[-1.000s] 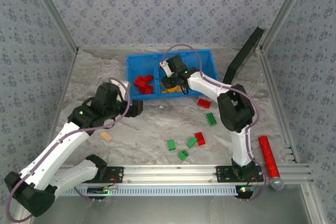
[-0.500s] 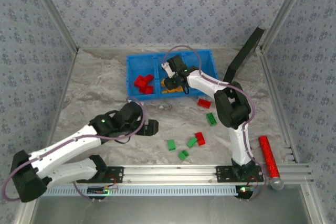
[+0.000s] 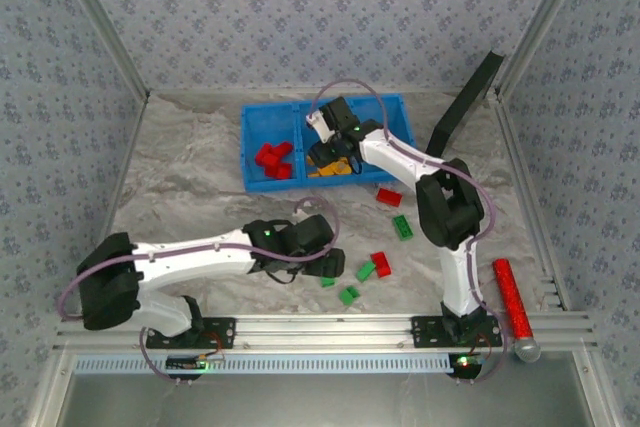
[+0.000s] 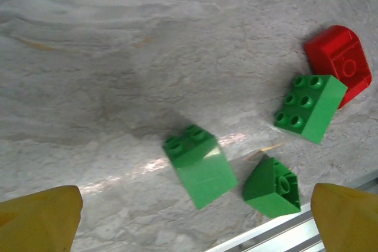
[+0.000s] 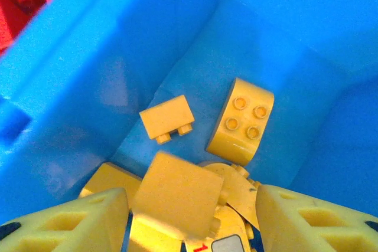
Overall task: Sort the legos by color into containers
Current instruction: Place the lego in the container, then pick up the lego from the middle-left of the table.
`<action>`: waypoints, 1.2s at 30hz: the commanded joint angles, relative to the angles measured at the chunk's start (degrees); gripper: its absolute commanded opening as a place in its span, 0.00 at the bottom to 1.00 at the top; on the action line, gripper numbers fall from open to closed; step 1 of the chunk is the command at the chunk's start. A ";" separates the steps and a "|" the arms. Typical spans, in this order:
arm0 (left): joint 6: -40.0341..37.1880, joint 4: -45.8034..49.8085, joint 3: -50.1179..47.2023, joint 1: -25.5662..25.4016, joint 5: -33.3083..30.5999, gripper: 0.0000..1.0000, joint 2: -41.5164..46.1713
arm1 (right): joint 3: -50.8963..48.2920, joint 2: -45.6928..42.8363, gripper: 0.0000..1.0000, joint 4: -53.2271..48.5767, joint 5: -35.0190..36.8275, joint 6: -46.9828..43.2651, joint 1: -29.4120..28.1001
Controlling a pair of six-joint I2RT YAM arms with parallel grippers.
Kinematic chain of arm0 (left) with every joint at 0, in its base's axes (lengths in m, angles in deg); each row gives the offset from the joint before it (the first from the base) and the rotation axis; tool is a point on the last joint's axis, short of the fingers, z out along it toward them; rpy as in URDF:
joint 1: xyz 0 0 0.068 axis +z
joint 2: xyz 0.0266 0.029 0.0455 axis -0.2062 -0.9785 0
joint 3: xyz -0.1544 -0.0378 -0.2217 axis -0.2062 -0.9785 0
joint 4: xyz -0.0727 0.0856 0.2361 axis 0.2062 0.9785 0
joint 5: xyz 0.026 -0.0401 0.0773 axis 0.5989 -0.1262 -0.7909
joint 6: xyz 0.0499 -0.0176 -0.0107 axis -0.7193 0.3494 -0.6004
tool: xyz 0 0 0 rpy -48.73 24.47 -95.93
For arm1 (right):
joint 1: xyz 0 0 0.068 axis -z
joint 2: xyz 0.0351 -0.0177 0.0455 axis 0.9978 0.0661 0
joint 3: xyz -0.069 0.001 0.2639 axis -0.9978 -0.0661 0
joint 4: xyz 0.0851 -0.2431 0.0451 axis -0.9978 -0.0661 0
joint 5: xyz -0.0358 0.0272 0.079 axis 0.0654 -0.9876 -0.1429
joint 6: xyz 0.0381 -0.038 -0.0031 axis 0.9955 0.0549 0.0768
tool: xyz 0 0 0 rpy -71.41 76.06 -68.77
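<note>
Marbled surface [image 3: 200,187]: my left pincer [image 3: 322,265] spread open over green bricks [image 4: 198,166]; my right pincer [image 5: 190,216] released above yellow bricks [image 5: 241,121] in blue bin [image 3: 262,122] middle compartment.

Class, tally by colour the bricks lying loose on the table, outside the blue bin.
Green bricks: 4
Red bricks: 2
Total: 6

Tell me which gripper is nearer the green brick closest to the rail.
Left. The left gripper hovers just beside that brick; the right gripper is far off, at the bin.
</note>
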 commanded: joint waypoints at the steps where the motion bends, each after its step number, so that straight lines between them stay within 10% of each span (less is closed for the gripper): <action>1: 3.37 0.53 2.41 -1.55 -1.75 0.99 -3.75 | 0.65 -3.74 0.62 -1.49 -0.90 -0.99 -0.22; 14: 7.35 1.20 4.89 -4.83 -4.13 0.81 -14.08 | -3.77 -10.98 0.65 -1.14 -1.36 -0.84 0.33; 28: 8.16 0.26 4.59 -4.74 -0.98 0.32 -18.46 | -15.95 -26.94 0.68 -4.35 -0.21 5.64 6.41; 36: -7.79 13.37 20.60 3.64 -7.49 0.21 -15.19 | -30.50 -38.77 0.70 -7.78 -3.03 12.72 12.94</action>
